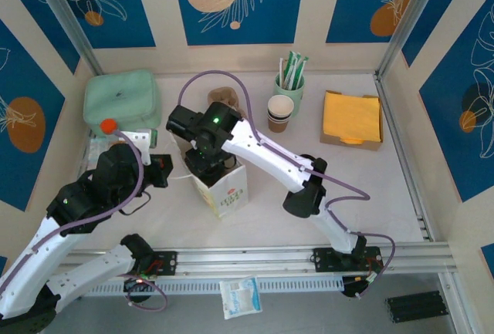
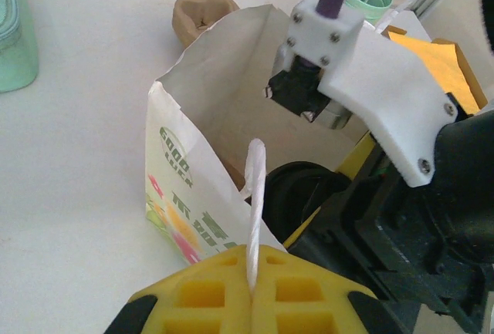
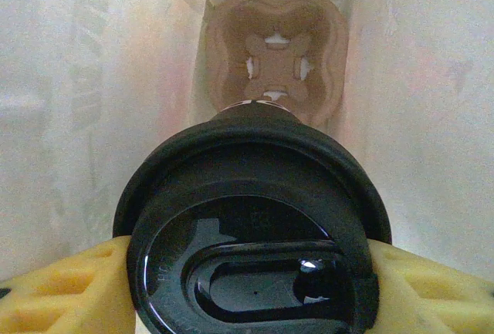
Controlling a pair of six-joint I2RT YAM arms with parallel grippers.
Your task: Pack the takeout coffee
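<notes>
The takeout coffee shows its round black lid [image 3: 255, 234] close up, and my right gripper [image 3: 251, 272] is shut on it, a yellow finger [image 3: 69, 288] at each side. It hangs inside the white paper bag [image 1: 228, 187], above a brown cardboard cup carrier [image 3: 274, 56] on the bag's floor. The cup's body is hidden under the lid. In the left wrist view the lid [image 2: 297, 191] sits high in the bag [image 2: 185, 187]. My left gripper [image 2: 253, 280] is shut on the bag's white twisted handle [image 2: 255, 195], at the bag's left side [image 1: 166, 170].
A mint green pouch [image 1: 120, 101] lies at the back left. A brown cardboard piece [image 1: 224, 96] sits behind the bag. A stack of lidless paper cups [image 1: 280, 112], a green cup of packets [image 1: 289, 79] and an orange napkin box [image 1: 351, 118] stand at the back right.
</notes>
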